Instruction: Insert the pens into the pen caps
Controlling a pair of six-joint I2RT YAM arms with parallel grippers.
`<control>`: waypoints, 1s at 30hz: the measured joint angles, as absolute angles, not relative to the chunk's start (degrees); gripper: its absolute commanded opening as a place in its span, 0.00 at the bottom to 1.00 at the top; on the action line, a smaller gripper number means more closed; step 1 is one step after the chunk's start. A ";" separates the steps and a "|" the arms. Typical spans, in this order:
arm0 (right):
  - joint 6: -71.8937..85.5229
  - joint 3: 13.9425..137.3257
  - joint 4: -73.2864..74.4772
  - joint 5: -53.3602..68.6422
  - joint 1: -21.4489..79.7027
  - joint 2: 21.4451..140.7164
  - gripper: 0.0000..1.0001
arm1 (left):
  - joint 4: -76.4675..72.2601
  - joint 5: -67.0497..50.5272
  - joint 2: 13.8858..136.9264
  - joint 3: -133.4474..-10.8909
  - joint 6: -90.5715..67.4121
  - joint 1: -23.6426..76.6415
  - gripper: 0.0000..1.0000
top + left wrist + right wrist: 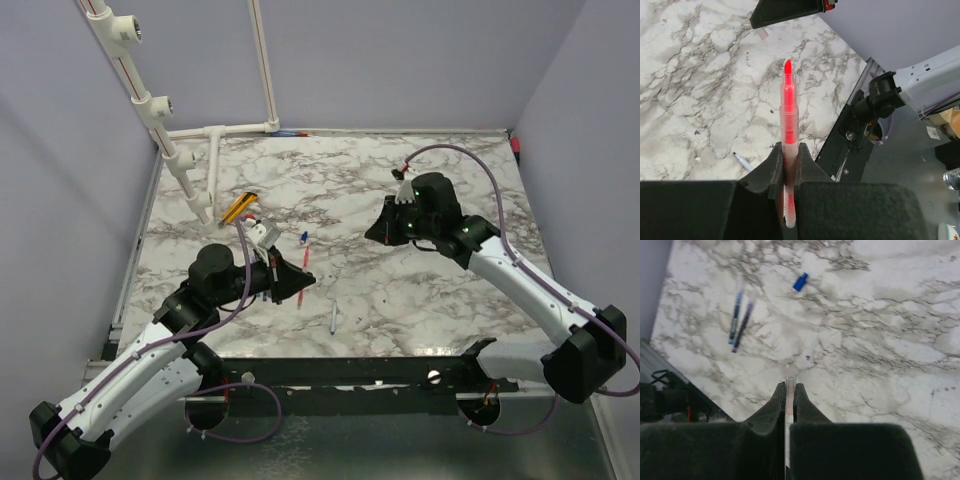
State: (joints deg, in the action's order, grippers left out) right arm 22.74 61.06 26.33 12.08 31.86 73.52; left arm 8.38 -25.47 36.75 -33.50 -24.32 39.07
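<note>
At the left hand [789, 150], foam pads are clamped on a red-pink pen [789, 110], whose pointed tip aims away over the marble tabletop [695, 75]. A thin whitish pen [742, 161] lies on the tabletop near that hand. Across from it, the right hand [790, 388] is pinched on a small clear sleeve, apparently a pen cap [790, 380]. Beyond it on the tabletop lie a blue cap [800, 282] and, apart from that, a blue pen [736, 317] with a darker pen [745, 320] just beside it.
</note>
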 measured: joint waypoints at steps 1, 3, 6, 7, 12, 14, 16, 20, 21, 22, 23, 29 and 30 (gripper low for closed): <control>23.64 60.23 24.73 13.30 32.03 71.66 0.01 | 6.81 -26.15 36.47 -33.04 -24.91 39.07 0.00; 25.36 58.74 21.69 15.49 32.49 68.20 0.01 | 3.49 -27.55 35.92 -31.77 -26.24 39.07 0.00; 28.05 57.19 16.38 18.44 33.41 63.81 0.01 | -2.28 -29.41 34.37 -28.56 -28.36 39.07 0.00; 28.82 56.77 14.50 19.27 33.85 62.63 0.01 | -3.86 -29.85 33.87 -27.55 -29.04 39.07 0.00; 32.10 54.96 4.80 22.26 37.17 58.74 0.01 | -9.15 -32.08 31.92 -24.03 -31.22 39.07 0.00; 33.04 54.54 1.15 22.94 38.65 58.28 0.01 | -10.48 -32.77 31.86 -23.97 -31.70 39.07 0.00; 33.63 54.28 -2.63 23.49 40.47 58.24 0.01 | -11.84 -33.65 31.77 -23.94 -32.23 39.07 0.00; 34.13 54.22 -8.32 23.97 43.59 58.57 0.01 | -14.09 -35.20 31.77 -23.73 -33.32 39.07 0.00; 34.20 54.22 -10.04 24.14 44.53 58.85 0.01 | -14.46 -35.57 31.77 -23.64 -33.52 39.07 0.00; 34.22 54.22 -11.18 24.25 45.12 59.07 0.01 | -14.87 -35.86 31.77 -23.53 -33.69 39.07 0.00; 34.22 54.22 -12.51 24.43 45.93 59.46 0.01 | -15.22 -36.21 31.77 -23.44 -33.89 39.07 0.00; 33.19 54.22 -17.45 24.82 50.63 62.70 0.01 | -16.67 -37.65 31.75 -22.90 -34.87 39.07 0.00; 32.86 54.22 -17.69 24.82 51.20 63.09 0.01 | -16.73 -37.82 31.70 -22.85 -34.96 39.07 0.00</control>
